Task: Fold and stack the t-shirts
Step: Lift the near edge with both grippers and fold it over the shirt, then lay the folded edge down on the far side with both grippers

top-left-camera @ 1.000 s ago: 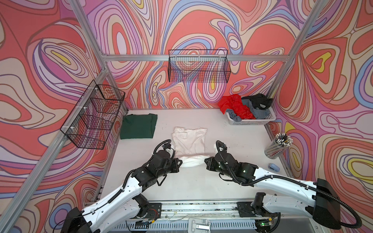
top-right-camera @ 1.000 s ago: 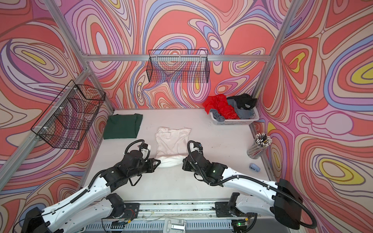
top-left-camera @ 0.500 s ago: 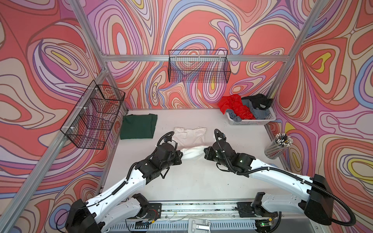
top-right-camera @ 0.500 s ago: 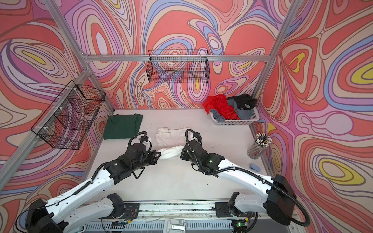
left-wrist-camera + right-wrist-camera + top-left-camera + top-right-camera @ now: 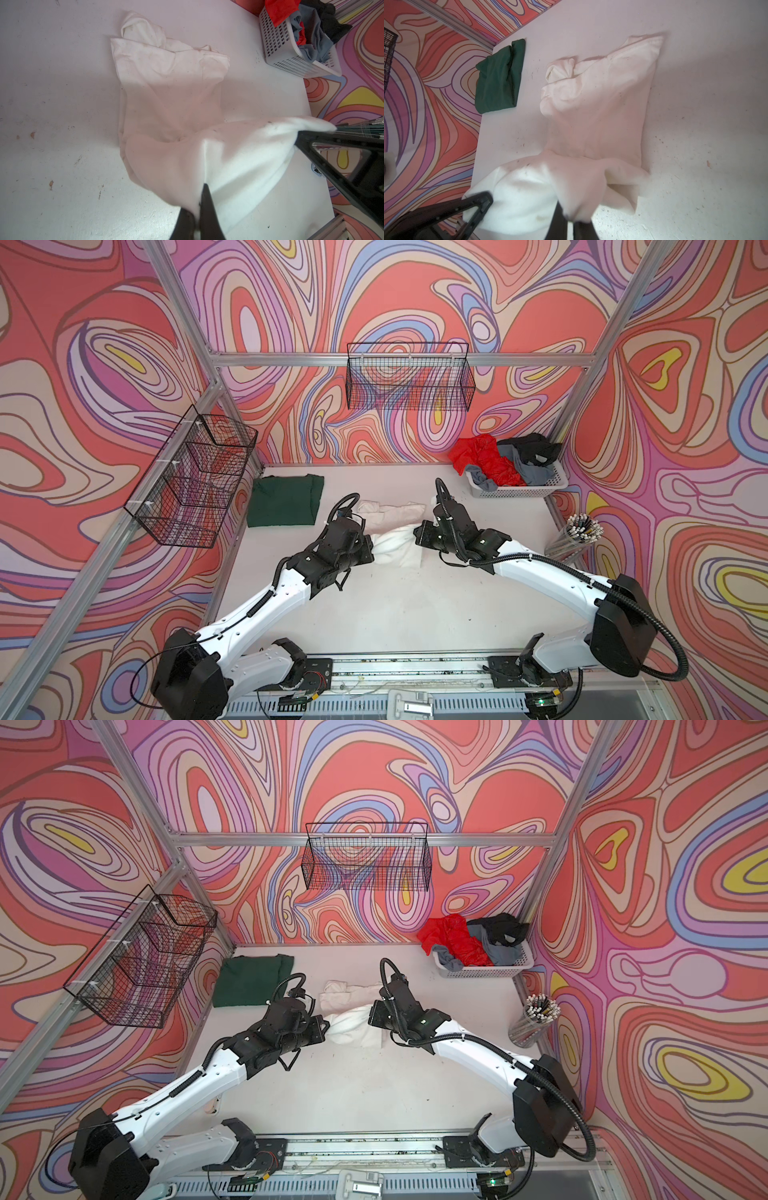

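White t-shirt (image 5: pixel 397 547) near the middle of the table (image 5: pixel 395 614), collar end flat toward the rear wall, hem end raised and bunched between both tools. Left gripper (image 5: pixel 371 549) clamped tight on one hem corner, right gripper (image 5: pixel 417 531) clamped tight on the other, cloth pinched between narrow jaws in both wrist views. Step in hand, judged from the layout: folding hem over to collar. Keep both corners level and equally far apart so that the span stays taut and does not sag into a roll. Carry the hem on past the bunched sleeve at the collar end, lower it flat, then release both corners together. Avoid dragging the lower layer; watch for it creeping toward the rear wall. Dark green t-shirt (image 5: pixel 284 501) already folded, well apart on the left side. Remaining t-shirts (image 5: pixel 482 458) heaped in the basket (image 5: pixel 519 490) at the right rear corner. Against one second earlier: both tools farther toward the rear wall and higher, more cloth hanging below the grip, less of the flat part showing; folded shirt and heap unchanged
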